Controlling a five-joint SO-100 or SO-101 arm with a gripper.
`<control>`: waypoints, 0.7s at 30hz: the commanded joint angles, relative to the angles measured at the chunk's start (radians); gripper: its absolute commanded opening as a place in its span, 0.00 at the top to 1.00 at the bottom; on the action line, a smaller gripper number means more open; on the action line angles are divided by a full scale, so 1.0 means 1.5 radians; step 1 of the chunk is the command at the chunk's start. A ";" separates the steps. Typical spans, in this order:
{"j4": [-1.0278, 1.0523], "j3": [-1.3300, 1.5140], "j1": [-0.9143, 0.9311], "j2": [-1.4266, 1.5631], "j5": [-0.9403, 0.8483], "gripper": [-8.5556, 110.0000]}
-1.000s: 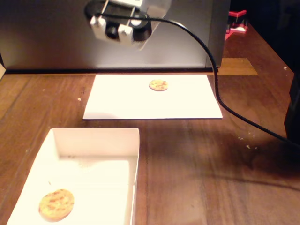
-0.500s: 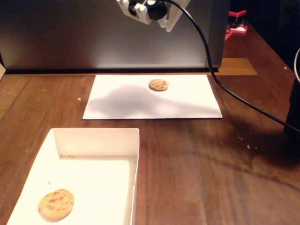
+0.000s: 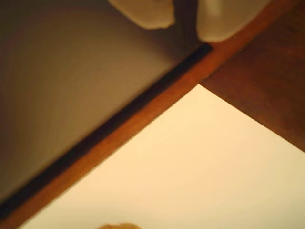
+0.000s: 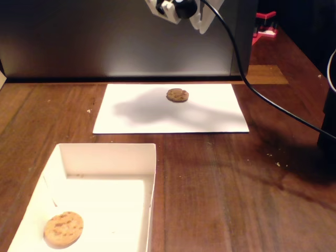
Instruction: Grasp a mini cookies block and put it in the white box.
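End effector (image 4: 201,23) raised high above paper sheet (image 4: 136,113), fingers seen slightly apart, nothing held. One cookie (image 4: 177,95) placed on sheet; another cookie (image 4: 63,229) inside white box (image 4: 107,157) on tabletop (image 4: 236,184).

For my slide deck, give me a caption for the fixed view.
Gripper raised above a cookie on white paper; another cookie lies in the white box.

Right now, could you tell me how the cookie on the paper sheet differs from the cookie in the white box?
The cookie on the paper sheet lies in the open on flat paper, far from the fixed camera; the cookie in the white box sits enclosed by the white box's low walls, near its front left corner. The far one looks smaller. Both are round, golden-brown, lying flat and untouched.
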 commanded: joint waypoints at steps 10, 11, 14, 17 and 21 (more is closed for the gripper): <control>-0.051 -0.057 -0.020 -0.058 -0.007 0.93; -0.054 -0.053 -0.022 -0.058 -0.006 0.93; -0.054 -0.051 -0.026 -0.075 -0.004 0.93; -0.054 -0.047 -0.026 -0.091 -0.005 0.93; -0.071 -0.042 -0.026 -0.112 -0.007 0.93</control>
